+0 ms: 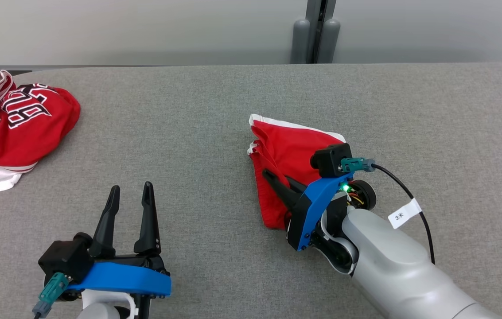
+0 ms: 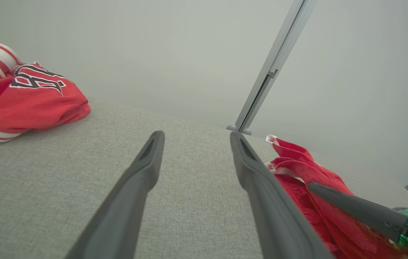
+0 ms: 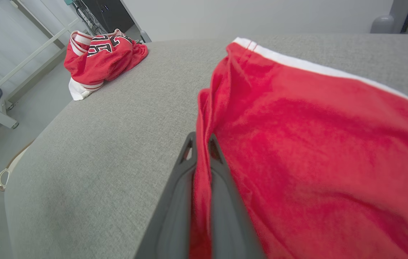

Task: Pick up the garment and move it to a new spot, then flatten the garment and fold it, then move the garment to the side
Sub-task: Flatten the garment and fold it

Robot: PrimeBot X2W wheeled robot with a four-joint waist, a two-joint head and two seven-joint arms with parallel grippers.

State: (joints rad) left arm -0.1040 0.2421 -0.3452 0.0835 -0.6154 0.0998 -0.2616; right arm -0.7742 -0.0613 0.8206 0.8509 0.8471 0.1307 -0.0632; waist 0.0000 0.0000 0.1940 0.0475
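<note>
1. Grey woven cloth covers the table (image 1: 188,115) in my head view. The red garment (image 1: 286,150), edged in white, lies crumpled right of centre. My right pincer (image 1: 273,178) is clamped on its left-hand fold. I can make out both dark fingers against the fabric. The wrist camera block hides part of the garment's right side. My left pincer (image 1: 131,187) sits low left, fingers spread wide and holding nothing, well apart from the garment. A second red jersey (image 1: 20,124) with black lettering is bunched at the far left, cut off by the frame edge.
2. From the left wrist, my left pincer (image 2: 197,136) gapes over bare table. The garment (image 2: 297,162) shows lower right, partly behind my own finger, with a right-pincer finger lying across it. The jersey (image 2: 27,97) is cropped at upper left.
3. From the right wrist, the right pincer (image 3: 200,144) is squeezed tight with a red fold pinched between its fingers. The garment (image 3: 297,126) runs off the right edge, and the cloth nearest the lens is blurred. The jersey (image 3: 103,57) sits at the far table corner, its lettering too small to read.
</note>
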